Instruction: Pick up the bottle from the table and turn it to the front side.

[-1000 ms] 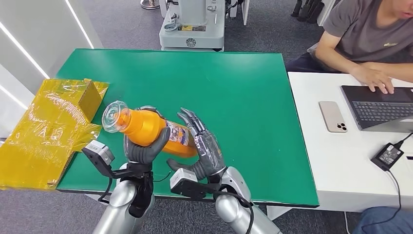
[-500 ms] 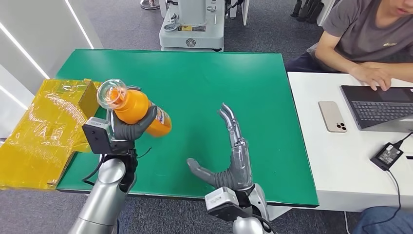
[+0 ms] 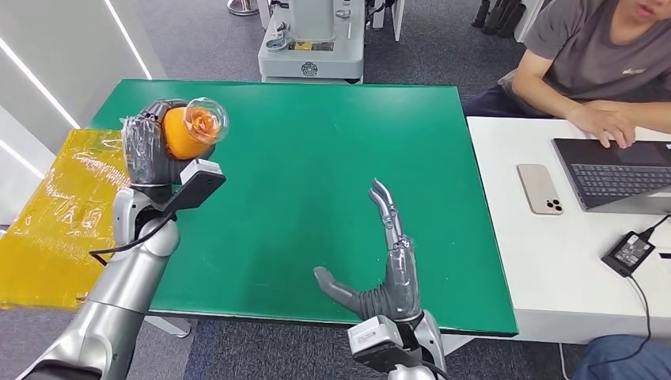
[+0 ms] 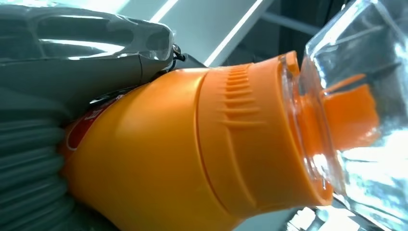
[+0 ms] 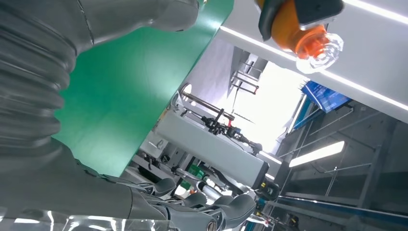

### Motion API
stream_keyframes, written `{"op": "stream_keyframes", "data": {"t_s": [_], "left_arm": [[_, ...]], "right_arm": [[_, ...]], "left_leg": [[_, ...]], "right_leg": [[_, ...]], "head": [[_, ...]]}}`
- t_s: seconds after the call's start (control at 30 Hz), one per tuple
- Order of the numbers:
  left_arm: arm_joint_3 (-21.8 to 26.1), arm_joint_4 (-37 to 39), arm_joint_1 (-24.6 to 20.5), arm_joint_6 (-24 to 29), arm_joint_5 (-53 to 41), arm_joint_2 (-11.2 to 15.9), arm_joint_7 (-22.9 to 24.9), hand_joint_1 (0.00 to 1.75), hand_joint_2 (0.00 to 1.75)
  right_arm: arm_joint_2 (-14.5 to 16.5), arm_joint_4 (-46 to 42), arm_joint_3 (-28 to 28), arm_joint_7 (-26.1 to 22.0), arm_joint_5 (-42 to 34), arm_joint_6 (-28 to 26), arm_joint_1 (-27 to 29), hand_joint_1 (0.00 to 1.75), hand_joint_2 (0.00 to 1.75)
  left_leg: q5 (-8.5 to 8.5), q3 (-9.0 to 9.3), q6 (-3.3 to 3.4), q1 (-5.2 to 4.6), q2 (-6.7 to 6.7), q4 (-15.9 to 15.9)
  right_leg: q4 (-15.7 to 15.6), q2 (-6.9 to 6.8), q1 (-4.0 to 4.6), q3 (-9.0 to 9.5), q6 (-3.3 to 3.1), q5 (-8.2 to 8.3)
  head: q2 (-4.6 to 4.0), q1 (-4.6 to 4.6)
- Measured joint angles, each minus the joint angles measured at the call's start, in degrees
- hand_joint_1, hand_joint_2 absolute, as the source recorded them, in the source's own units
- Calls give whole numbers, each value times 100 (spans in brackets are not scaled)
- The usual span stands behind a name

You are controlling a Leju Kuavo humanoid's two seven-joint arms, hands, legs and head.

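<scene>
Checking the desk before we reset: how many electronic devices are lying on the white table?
3: a beige smartphone near the white table's left edge, a dark laptop beside it under a person's hand, and a black power adapter nearer. More may lie beyond the frame.

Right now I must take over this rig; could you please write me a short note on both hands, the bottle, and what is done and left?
Left hand: grips the orange bottle, raised over the left end of the green table, with its clear cap pointing toward the head camera.
Right hand: holds nothing, fingers spread, above the near edge of the table.
Done: the bottle is picked up off the table.
Left: the label is hidden in the head view, so I cannot tell if the front side faces forward; check this and finish the turn if needed.
Nearby: yellow wrapped box beside the left arm.
</scene>
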Motion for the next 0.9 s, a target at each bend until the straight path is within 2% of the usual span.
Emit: {"op": "stream_keyframes", "data": {"t_s": [0.17, 0.33, 0.47, 0.63, 0.9], "left_arm": [[16, 360, -159, 354, -1673, 419, 599, 175, 175], [16, 643, -206, 286, -2280, 705, 769, 175, 175], [8, 1134, -303, 163, -3112, 887, 966, 175, 175], [-94, 2053, -532, 10, -4052, 990, 1145, 175, 175], [-381, 3045, -719, -232, -4312, 1000, 1188, 175, 175]], "right_arm": [[-4, -5, -3, -37, -68, 34, 21, 0, 175], [-4, -10, -5, -48, -79, 98, 26, 0, 175], [-4, -16, -15, -81, -84, 145, 61, 0, 175], [-4, -54, -38, -109, -62, 143, 108, 0, 175], [-4, -160, -121, -104, -7, 270, 177, 0, 175]], "left_leg": [[0, 1, -1, 0, 6, 0], [0, 1, 0, 0, 4, 0], [0, 3, -1, -1, 17, -1], [0, 3, -1, 0, 14, 0], [0, 2, -1, 0, 15, 0]], "right_leg": [[2, 8, 0, -1, 0, 0], [0, 4, 0, -1, 0, -1], [0, 17, -1, -2, -2, 1], [0, 14, 0, -3, -3, 1], [-1, 17, -1, -4, -3, 1]], "head": [[0, 0], [0, 1], [0, 0], [0, 1], [0, 1]]}}
